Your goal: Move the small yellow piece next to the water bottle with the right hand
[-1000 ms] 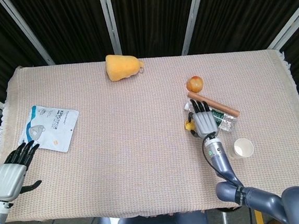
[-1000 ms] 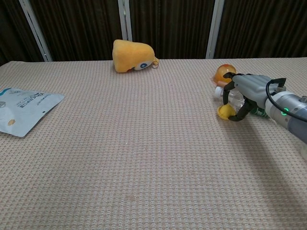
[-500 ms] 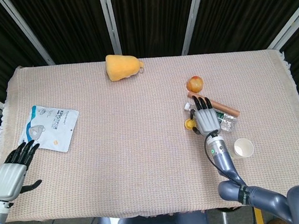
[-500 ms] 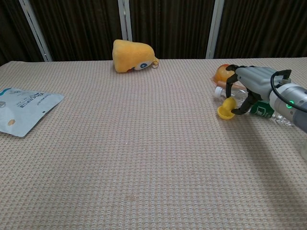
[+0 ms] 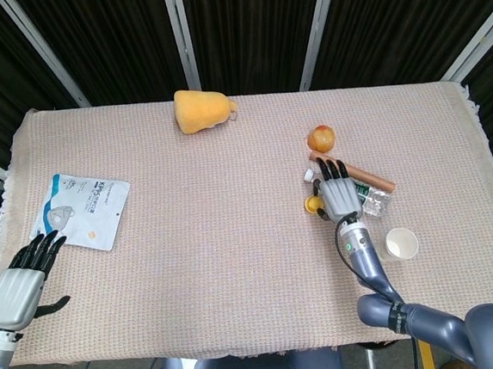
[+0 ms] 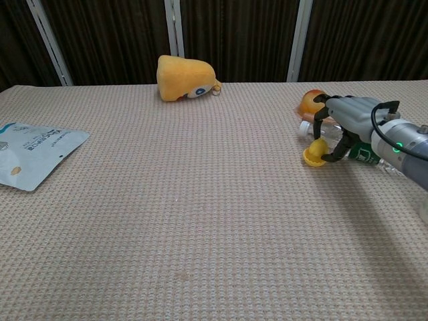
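- Now the right hand (image 6: 344, 124) is over the small yellow piece (image 6: 314, 153), near the far right side of the table (image 5: 234, 237).
- In the chest view its fingers (image 6: 319, 115) curl down around the top of the yellow piece. The thumb seems to touch the side of it, so I think the hand is pinching the piece, though only loosely.
- The yellow piece sits low on the cloth, or just above it. I cannot tell if it is lifted.
- The water bottle (image 6: 364, 152) lies on its side just behind the hand. Its white cap (image 5: 309, 176) pokes out near the fingertips in the head view. The yellow piece is already right beside the bottle, close to the cap end.
- So the job looks almost done. This is the putting-down step.
- Next, the hand should open gently, so the little piece stays where it is and does not roll off.
- Then it should lift straight up and pull back without bumping the bottle, the brown stick (image 5: 367, 175) or the round fruit (image 5: 320, 137).
- The left hand (image 5: 18, 286) rests far away at the near left edge. Its fingers are spread out and it holds nothing.
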Available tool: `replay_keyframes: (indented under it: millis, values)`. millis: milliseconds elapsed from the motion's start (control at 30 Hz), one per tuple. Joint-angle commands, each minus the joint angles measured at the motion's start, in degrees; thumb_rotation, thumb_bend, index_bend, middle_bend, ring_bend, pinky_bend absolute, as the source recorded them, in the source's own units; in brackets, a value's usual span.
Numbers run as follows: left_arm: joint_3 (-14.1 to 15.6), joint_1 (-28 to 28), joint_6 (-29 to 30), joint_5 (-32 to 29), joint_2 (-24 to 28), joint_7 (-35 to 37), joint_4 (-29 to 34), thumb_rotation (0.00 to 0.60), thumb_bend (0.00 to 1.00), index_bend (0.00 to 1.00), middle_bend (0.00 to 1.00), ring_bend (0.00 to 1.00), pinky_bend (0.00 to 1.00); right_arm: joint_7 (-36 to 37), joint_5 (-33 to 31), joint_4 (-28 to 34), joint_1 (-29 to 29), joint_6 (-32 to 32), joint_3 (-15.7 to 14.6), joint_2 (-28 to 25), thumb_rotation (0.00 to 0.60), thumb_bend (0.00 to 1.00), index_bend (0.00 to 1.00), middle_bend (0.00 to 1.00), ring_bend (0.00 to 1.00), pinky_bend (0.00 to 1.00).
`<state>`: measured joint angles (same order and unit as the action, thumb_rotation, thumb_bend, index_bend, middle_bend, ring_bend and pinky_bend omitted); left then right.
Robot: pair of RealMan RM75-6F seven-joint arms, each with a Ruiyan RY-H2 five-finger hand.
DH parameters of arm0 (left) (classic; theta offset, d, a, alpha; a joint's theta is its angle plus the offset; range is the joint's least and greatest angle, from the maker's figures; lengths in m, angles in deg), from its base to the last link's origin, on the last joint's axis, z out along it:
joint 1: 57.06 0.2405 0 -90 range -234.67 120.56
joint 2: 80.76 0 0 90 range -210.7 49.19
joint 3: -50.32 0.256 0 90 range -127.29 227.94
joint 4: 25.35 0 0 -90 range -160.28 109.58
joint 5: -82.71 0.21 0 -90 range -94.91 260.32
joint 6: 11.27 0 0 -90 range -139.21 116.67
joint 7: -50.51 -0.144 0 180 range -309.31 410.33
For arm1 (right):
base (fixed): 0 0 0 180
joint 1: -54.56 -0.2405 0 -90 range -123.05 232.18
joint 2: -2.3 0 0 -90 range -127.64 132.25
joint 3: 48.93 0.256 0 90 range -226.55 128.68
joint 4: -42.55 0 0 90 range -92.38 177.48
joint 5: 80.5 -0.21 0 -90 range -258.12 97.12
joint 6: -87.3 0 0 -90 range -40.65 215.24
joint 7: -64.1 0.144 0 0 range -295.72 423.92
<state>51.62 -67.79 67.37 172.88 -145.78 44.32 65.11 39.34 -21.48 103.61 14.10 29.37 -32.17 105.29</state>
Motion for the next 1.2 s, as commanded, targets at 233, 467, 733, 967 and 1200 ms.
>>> replay_keyframes:
  millis: [233,467,733,967,1200]
  values:
    - [0.0,-0.1,-0.2,-0.1,0.1,0.2,0.2,0.6,0.0,0.0,0.0,0.0,0.16,1.5,0.1,-3.0,-0.7,1.3,0.1,0.9,0.6,0.21,0.51,0.0,0.0,0.0]
    - [0.1,-0.1,-0.4,-0.2,0.2,0.5,0.3,0.6,0.0,0.0,0.0,0.0,0.16,2.4,0.2,-4.2,-0.5,1.6,-0.2,1.1,0.6,0.21,0.51,0.0,0.0,0.0]
    - [0.1,-0.1,-0.2,-0.2,0.2,0.6,0.3,0.6,0.0,0.0,0.0,0.0,0.16,2.4,0.0,-4.4,0.1,1.7,-0.7,1.0,0.6,0.21,0.51,0.0,0.0,0.0]
    - [0.1,-0.1,-0.2,-0.1,0.2,0.7,0.3,0.6,0.0,0.0,0.0,0.0,0.16,1.7,0.1,-3.2,0.6,0.9,-0.9,0.5,0.6,0.21,0.49,0.0,0.0,0.0]
    - [0.0,-0.2,0.0,0.1,0.1,0.7,0.1,0.6,0.0,0.0,0.0,0.0,0.16,1.0,0.6,-1.5,0.8,0.1,-1.1,0.0,0.6,0.21,0.49,0.0,0.0,0.0]
